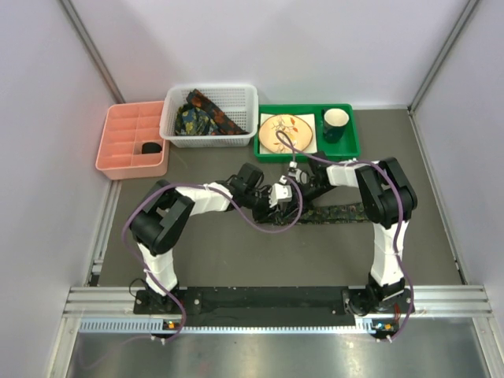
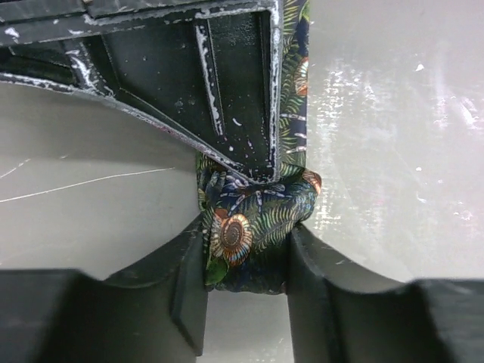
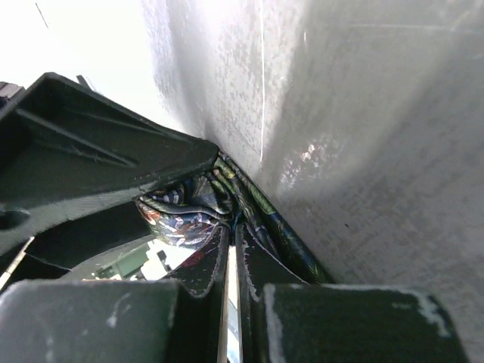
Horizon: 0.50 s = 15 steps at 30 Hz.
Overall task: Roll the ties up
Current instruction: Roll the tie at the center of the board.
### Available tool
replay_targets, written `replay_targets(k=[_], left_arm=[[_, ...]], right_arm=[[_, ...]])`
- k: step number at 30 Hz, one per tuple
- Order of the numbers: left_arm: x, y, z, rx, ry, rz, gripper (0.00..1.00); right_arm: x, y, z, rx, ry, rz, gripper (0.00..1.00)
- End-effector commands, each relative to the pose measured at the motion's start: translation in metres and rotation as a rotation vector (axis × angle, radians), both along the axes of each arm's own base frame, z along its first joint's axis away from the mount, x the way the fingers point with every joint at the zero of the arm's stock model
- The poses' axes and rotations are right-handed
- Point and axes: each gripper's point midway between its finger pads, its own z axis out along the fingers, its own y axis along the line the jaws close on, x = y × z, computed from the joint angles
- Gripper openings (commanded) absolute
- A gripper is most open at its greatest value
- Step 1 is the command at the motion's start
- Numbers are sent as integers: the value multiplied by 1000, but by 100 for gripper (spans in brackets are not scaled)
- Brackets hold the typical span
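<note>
dark floral tie [image 2: 253, 219] bunched, pinched by left gripper [image 2: 246, 261].

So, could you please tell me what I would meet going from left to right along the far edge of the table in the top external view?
Pink compartment tray → white basket → patterned plate → dark green mug.

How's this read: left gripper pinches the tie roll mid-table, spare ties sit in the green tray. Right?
Not quite. The spare ties sit in the white basket, not the green tray, which holds a plate and mug; the top view shows it. The left gripper does pinch the tie roll mid-table.
</note>
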Motion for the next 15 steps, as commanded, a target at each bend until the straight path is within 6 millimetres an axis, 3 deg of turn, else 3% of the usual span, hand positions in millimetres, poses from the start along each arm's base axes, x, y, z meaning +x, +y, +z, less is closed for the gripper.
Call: replay_targets(k=[1,3,6,8,13,15], left_arm=[[-10,4,-9,116,-35,-33,36],[-12,12,-8,175,-32,-46,26],[-15,18,-7,286,-35,-73,19],[-15,28,-8,353,-17,-58,18],[-23,44,-20,426,9,-74,14],[-23,47,-25,440,12,-68,14]], right_arm=[[19,-4,-15,-54,-103,-33,0],[18,1,-4,-28,-94,-18,0],[17,-3,16,2,-81,-14,18],[20,-7,36,58,-86,-15,24],[15,-27,74,108,-73,6,25],[18,-49,81,94,-73,-33,25]])
